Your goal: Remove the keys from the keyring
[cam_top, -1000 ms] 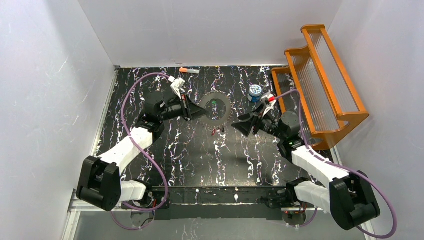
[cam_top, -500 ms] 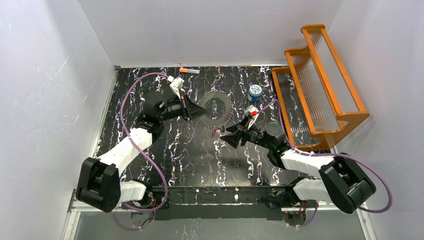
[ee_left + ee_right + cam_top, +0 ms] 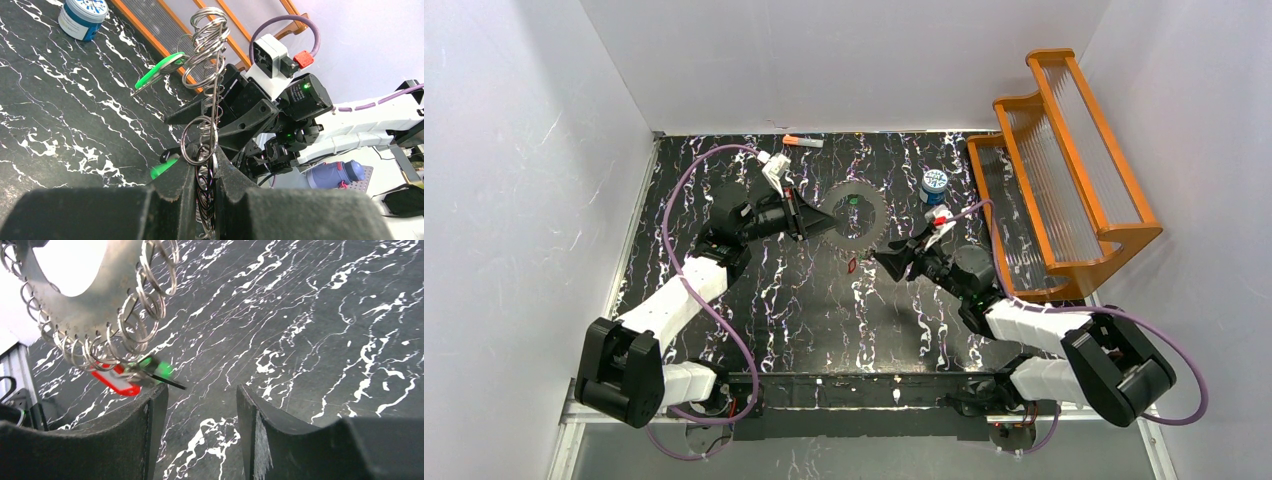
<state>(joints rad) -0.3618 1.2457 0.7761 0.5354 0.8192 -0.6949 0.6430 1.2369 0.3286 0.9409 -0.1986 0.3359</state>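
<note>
The whole rig sits inside white walls [image 3: 544, 150] on the left, back and right. The floor is a black table [image 3: 824, 320] with white marble veining. An orange wooden rack [image 3: 1064, 170] takes up the right edge against the wall. The widest stretch of open table is the near half, between the ring and the arm bases. It's tighter toward the back and the rack.

The left gripper [image 3: 205, 170] is pinched tight onto the left edge of the keyring [image 3: 879, 215], holding it out over mid-table. The ring's rim is threaded with loads of little wire loops. The right gripper [image 3: 200, 390] sits just beside the ring's near-right edge, jaws spread wide with nothing between them. From its wrist cam the ring is up and left of the fingers, and the keys dangle off the rim just ahead of the left finger, not touching it.

A blue-and-white canister [image 3: 935, 185] stands near the ring's right side, just in front of the rack.

The red key [image 3: 112, 381] and a green key [image 3: 157, 369] hang together at the near rim. I can't tell if they touch the table. The other green key [image 3: 160, 71] sticks out sideways from loops farther round the ring, away from the left fingers. An orange-and-grey stick [image 3: 803, 142] lies at the back edge.
</note>
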